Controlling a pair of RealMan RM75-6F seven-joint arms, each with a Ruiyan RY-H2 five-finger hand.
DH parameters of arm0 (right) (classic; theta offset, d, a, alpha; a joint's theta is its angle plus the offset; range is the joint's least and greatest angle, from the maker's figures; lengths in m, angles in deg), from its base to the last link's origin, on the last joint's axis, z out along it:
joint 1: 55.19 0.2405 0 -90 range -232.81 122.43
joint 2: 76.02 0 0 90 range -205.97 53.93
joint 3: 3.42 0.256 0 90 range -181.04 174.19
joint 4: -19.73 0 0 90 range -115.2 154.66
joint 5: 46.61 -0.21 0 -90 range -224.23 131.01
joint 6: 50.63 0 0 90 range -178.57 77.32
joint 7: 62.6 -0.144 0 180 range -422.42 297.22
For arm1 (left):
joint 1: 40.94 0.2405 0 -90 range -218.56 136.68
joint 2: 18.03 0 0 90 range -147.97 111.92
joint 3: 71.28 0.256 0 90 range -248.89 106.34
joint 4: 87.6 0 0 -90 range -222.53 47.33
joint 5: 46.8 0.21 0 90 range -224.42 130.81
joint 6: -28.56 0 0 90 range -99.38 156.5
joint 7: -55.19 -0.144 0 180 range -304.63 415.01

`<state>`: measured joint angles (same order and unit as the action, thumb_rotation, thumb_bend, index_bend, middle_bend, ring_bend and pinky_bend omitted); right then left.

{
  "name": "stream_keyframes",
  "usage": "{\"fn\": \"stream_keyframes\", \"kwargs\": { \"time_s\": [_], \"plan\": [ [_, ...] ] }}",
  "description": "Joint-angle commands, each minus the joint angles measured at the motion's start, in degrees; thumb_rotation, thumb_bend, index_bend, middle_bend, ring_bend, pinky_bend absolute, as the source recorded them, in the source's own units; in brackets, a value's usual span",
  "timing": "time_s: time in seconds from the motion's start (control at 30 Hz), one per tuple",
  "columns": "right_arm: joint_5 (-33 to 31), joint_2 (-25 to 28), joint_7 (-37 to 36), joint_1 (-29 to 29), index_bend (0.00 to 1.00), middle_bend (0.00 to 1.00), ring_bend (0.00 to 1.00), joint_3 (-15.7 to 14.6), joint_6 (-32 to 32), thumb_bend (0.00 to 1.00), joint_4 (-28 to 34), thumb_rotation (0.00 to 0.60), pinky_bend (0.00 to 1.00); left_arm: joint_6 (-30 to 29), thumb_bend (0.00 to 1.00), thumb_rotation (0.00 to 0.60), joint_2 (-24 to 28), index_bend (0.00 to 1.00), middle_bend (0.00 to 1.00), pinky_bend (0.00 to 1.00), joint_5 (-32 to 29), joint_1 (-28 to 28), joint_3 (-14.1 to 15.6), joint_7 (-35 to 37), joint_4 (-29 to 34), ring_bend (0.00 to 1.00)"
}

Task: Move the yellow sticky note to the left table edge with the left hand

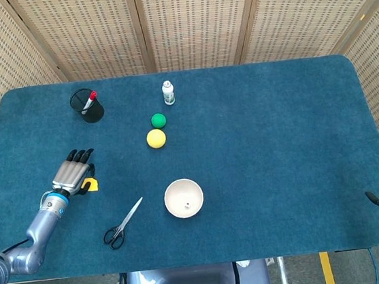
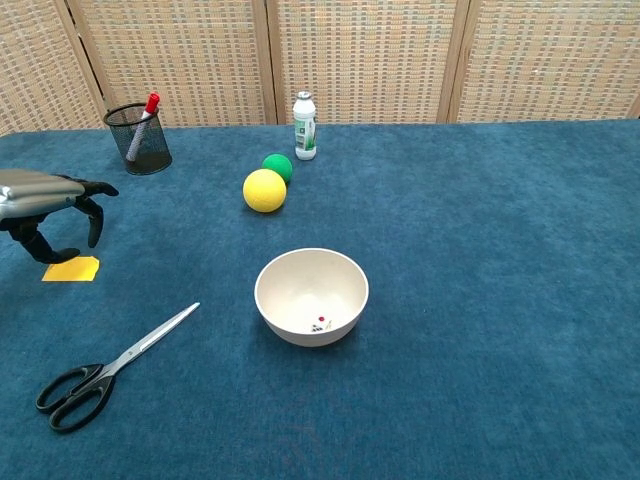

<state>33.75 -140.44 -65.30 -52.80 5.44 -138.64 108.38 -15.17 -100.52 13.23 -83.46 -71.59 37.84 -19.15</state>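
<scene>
Near the table's left edge, the left robot hand [image 2: 45, 205] hovers spread and empty — above the yellow sticky note [image 2: 71, 268].

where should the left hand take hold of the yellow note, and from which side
Probably by the near edge of the note, coming from above. It lies flat on the table, so there is no side to wrap. The left robot hand hovers over its far side, fingers apart; a fingertip could press and slide it, or pinch a lifted edge.
</scene>
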Motion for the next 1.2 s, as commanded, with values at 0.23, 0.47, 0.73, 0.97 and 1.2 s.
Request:
{"fn": "stream_keyframes", "kwargs": {
  "time_s": [0.23,0.47,0.73,0.97,1.2],
  "plan": [
    [0.17,0.13,-0.30,-0.08,0.00,0.00,0.00,-0.07,-0.14,0.00,0.11,0.600,0.00,-2.75,0.44,0.600,-4.36,0.45,0.00,0.00,3.07,1.94,-0.61,3.29,-5.37,0.00],
    [0.14,0.15,-0.48,-0.03,0.00,0.00,0.00,-0.11,0.06,0.00,0.06,0.600,0.00,-4.13,0.44,0.600,-8.42,0.45,0.00,0.00,7.02,3.07,-0.68,8.69,-11.93,0.00],
    [0.12,0.17,-0.68,0.01,0.00,0.00,0.00,-0.14,0.18,0.00,0.00,0.600,0.00,-4.57,0.44,0.600,-10.87,0.45,0.00,0.00,10.46,3.56,-0.86,13.16,-16.39,0.00],
    [0.01,0.23,-1.09,0.06,0.00,0.00,0.00,-0.14,0.42,0.00,-0.12,0.600,0.00,-6.23,0.42,0.600,-12.84,0.45,0.00,0.00,14.18,4.51,-0.54,17.79,-20.40,0.00],
    [-0.04,0.30,-1.17,0.08,0.00,0.00,0.00,-0.18,0.54,0.00,-0.06,0.600,0.00,-7.37,0.42,0.600,-13.22,0.45,0.00,0.00,16.63,5.17,-0.52,21.05,-21.85,0.00]
  ]
}}
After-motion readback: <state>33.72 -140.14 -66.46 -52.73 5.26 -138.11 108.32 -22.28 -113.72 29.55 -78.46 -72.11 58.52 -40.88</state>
